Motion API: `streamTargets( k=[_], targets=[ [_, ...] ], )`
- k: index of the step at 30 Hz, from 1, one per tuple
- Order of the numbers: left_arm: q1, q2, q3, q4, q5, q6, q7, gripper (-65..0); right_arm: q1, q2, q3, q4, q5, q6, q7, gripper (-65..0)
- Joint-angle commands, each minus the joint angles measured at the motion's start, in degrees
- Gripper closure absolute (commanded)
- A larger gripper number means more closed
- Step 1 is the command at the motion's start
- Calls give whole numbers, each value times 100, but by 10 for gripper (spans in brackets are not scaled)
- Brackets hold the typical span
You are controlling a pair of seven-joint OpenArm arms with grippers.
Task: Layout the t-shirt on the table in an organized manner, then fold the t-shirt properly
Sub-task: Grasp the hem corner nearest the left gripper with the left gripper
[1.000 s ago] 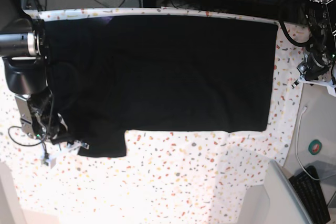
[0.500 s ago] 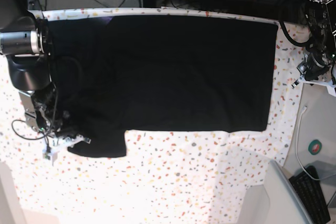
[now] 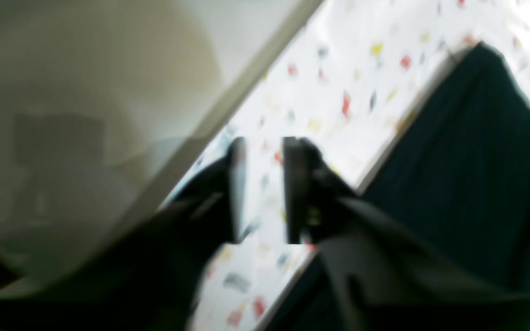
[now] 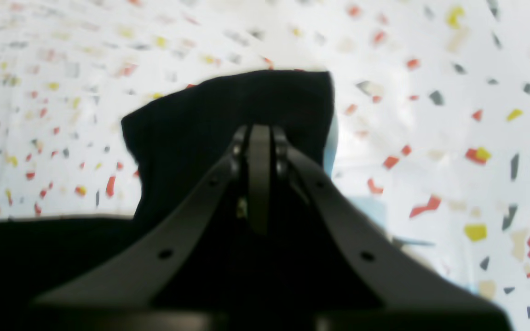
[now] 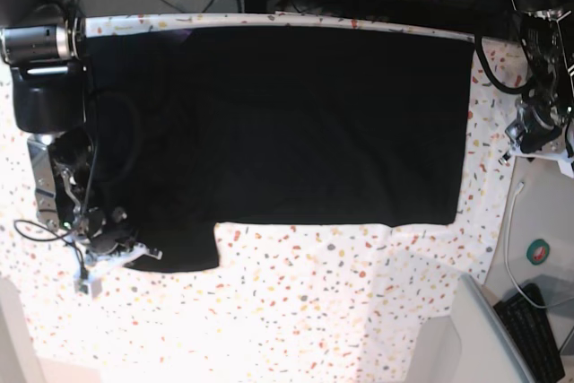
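Lying spread across the far half of the speckled worktop [image 5: 296, 302], the black t-shirt [image 5: 296, 123] is seen flat in the base view, its long straight edge running along the back rim and one short sleeve jutting toward the near side at that view's left. That sleeve is pinched by the right gripper [image 4: 259, 138], whose fingers [image 4: 235, 151] are pressed tightly together on the dark fabric; in the right wrist view the cloth is bunched into a raised fold around the fingertips, with flecked worktop showing beyond and to either side. In the base view the same gripper [image 5: 112, 244] is found at the sleeve's outer corner, just at the hem. The left gripper [image 3: 262, 188] is held apart from the garment at the opposite end, near the worktop's edge where a plain white side surface [image 3: 85, 92] begins; its fingers [image 3: 295, 188] are parted with nothing between them, and only speckled cloth is seen through the gap. The shirt's straight edge lies just beside it, untouched.
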Motion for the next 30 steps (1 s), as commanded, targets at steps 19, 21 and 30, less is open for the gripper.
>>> streamTargets(
  k=[19, 21, 30],
  targets=[
    [-2597, -112, 1613, -3226, -13, -1312, -841, -578, -397, 44, 29, 1001, 35, 25, -174, 0],
    [-2597, -112, 2017, -3340, -13, -1312, -981, -578, -397, 53, 29, 1001, 35, 25, -174, 0],
    [-2535, 55, 2316, -3534, -57, -1321, -1263, -553, -397, 53, 29, 1001, 35, 25, -165, 0]
  ],
)
